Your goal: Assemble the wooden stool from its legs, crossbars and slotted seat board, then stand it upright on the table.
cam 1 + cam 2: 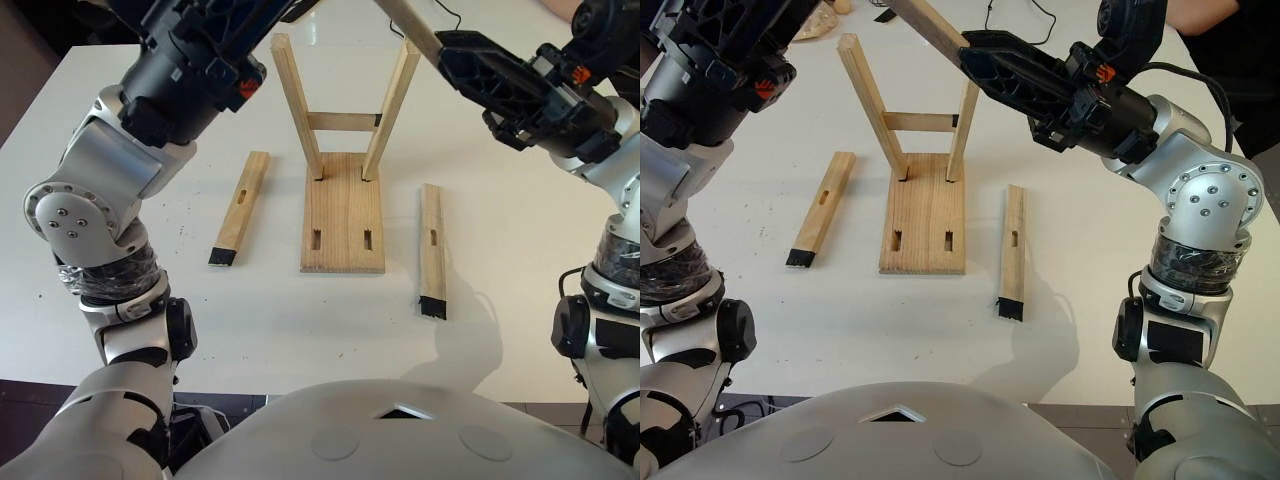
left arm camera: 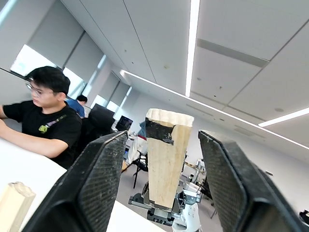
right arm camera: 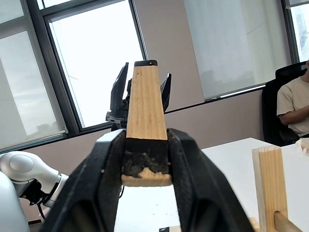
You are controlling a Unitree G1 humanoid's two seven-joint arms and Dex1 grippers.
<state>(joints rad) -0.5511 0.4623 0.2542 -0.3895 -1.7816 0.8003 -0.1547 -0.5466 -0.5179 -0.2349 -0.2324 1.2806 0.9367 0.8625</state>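
Note:
The slotted seat board (image 1: 342,215) lies flat on the white table (image 1: 520,260). Two legs (image 1: 297,100) (image 1: 392,105) stand in its far slots, joined by a crossbar (image 1: 343,121); the two near slots are empty. Loose slotted legs with black ends lie on either side, one to the left (image 1: 241,205) and one to the right (image 1: 432,248). Above the far end of the board, my right gripper (image 3: 146,137) is shut on another wooden crossbar (image 1: 925,22). That crossbar's black-tipped far end (image 2: 166,164) sits between the spread fingers of my left gripper (image 2: 164,137), which is open and not touching it.
A black cable (image 1: 1020,12) lies at the table's far edge. Bare tabletop stretches between the near edge (image 1: 300,385) and the parts. Both arms hang over the table's far half.

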